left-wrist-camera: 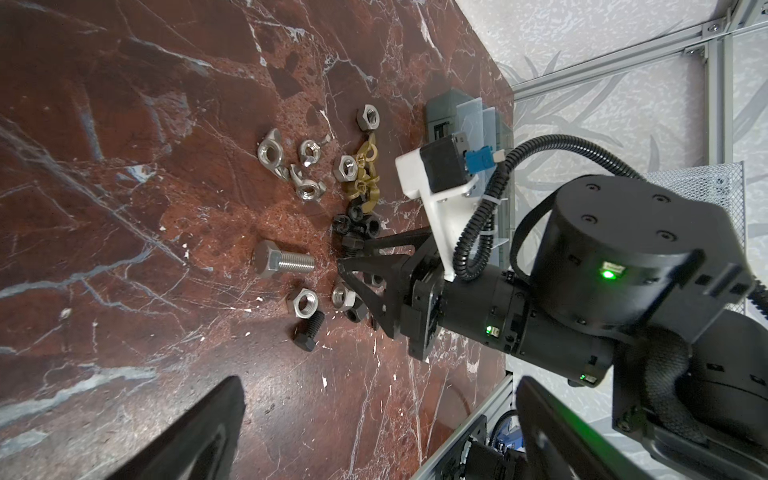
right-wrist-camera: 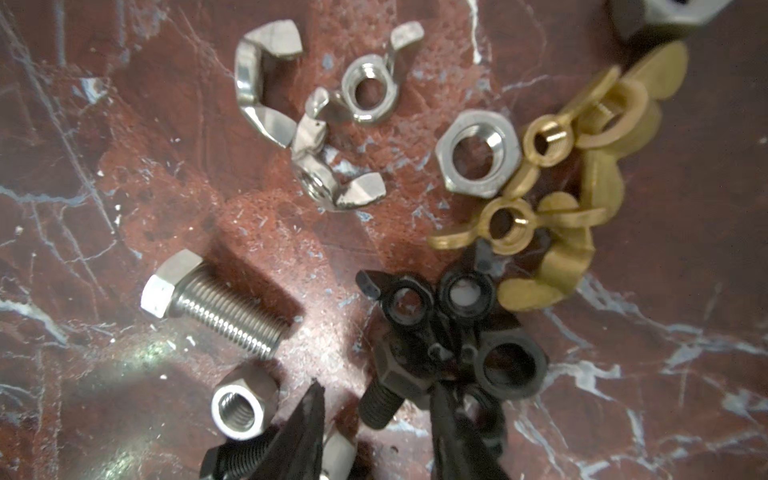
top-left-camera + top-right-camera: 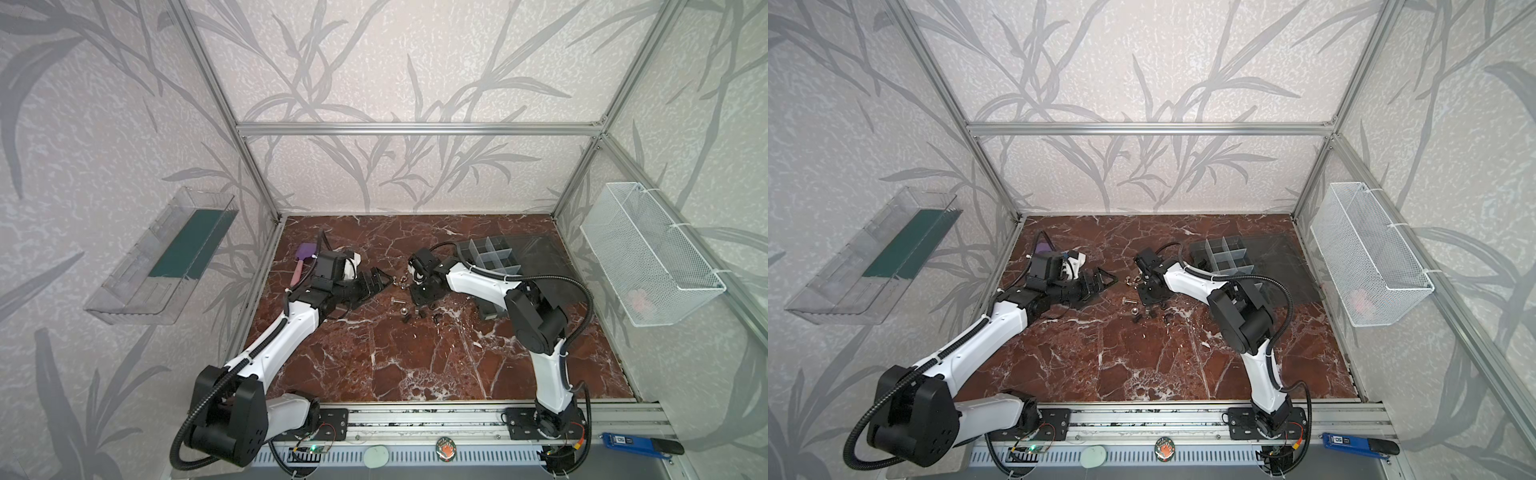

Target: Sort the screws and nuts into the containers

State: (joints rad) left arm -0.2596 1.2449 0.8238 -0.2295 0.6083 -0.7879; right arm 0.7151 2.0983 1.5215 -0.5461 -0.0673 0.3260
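On the red marble table (image 3: 415, 365), entries run left to right as in both top views.

1. The left gripper (image 3: 384, 281) has its jaws spread wide with nothing between them. It is parked near the left edge of the pile.

2. The screws and nuts form a loose pile at mid-table, between the two grippers.
   - One silver screw (image 2: 216, 307) lies flat, a little apart from the rest.
   - The silver wing nuts (image 2: 266, 83) are clustered.
   - The silver hex nuts (image 2: 478, 153) are scattered.
   - The brass wing nuts (image 2: 582, 174) are heaped on one another.
   - The black nuts (image 2: 509, 365) are tangled together.
   - One black screw (image 2: 399, 368) lies with its head against the black nuts.
   - Handling, by judgement: the pieces are hard, stiff, light metal, smooth and likely to skid or roll on the polished stone. None is fragile.
   - Hold points, by judgement: take screws across the shank or the head flats, hex nuts across opposite flats, and wing nuts across the wings.

3. The right gripper (image 2: 378, 392) has its tips down at the table and its jaws partly apart, straddling the black screw's shank.
   - Bare table shows between one finger and the shank, so nothing is clamped.
   - The other finger sits close by the head, and contact there cannot be told.
   - The neighbouring black nuts may get dragged along.

4. The box (image 3: 492, 254) has divided containers and stands behind and to the right of the right gripper, well apart from the pile. Its lid (image 3: 540, 257) is folded open, and its contents are too small to tell.
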